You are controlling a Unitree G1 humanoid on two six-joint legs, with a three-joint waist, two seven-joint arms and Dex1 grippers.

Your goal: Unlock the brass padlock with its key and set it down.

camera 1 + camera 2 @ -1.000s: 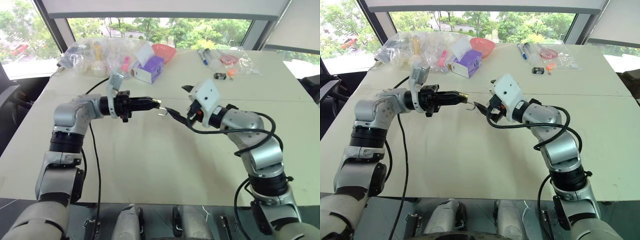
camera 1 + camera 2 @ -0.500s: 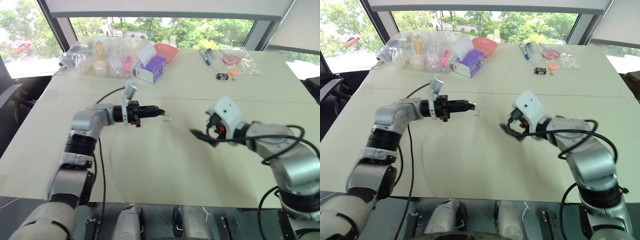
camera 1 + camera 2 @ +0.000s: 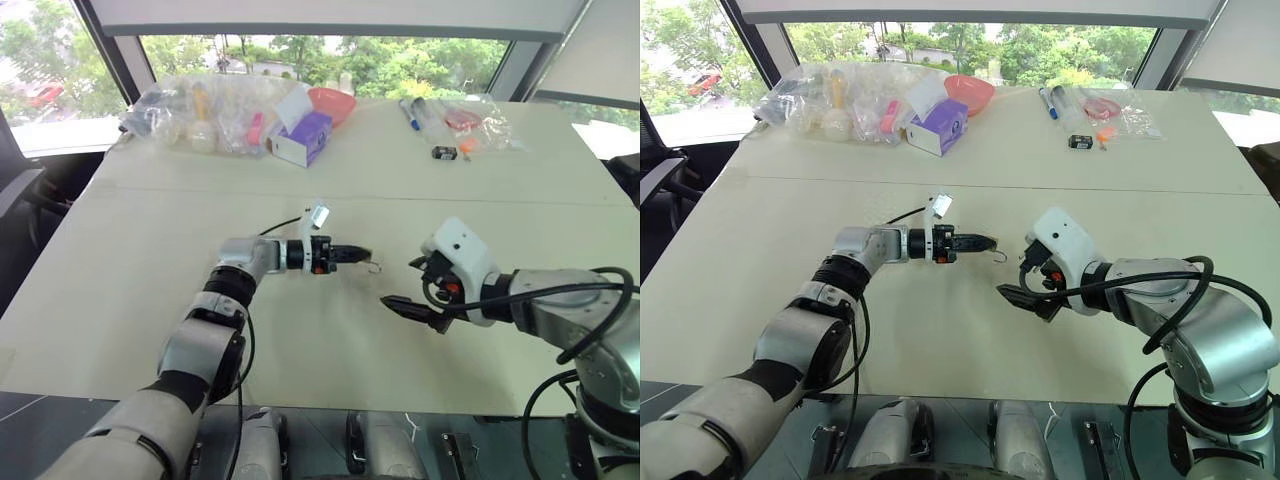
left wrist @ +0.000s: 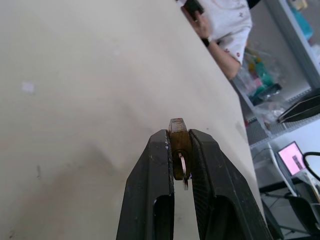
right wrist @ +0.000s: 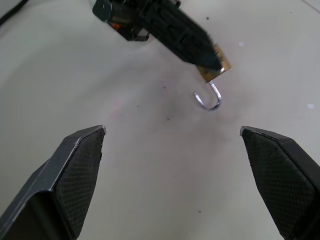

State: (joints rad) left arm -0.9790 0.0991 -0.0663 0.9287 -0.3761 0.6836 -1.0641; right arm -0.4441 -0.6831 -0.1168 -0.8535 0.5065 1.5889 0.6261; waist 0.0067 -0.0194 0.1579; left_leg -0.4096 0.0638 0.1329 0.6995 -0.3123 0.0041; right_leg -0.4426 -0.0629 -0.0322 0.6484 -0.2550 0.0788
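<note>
A pale table (image 3: 120, 250) fills the scene, seen from above the robot's two arms. The left gripper (image 3: 362, 258) reaches out low over the middle of the table, pointing toward the robot's right, and its two black fingers are clamped on the brass padlock (image 5: 216, 63). The lock is tiny, narrower than a finger (image 4: 150, 195), and its yellowish body sits pinched at the very fingertips. A thin silver shackle (image 5: 210, 100) hangs down from the lock as an open hook, swung free of the body, just above the tabletop. The right gripper (image 3: 412, 285) sits near it, a little closer to the robot, with its two fingers spread wide apart and nothing between them; the lock lies ahead of that gap, well clear of both fingertips. Along the far edge of the table, by the window, lie clear plastic bags (image 3: 190, 105), a purple box (image 3: 302, 137), a red bowl (image 3: 328, 102), a blue marker (image 3: 407, 112) and a small black block (image 3: 443, 153). A person in a white shirt (image 4: 227, 25) stands beyond the table's end.
</note>
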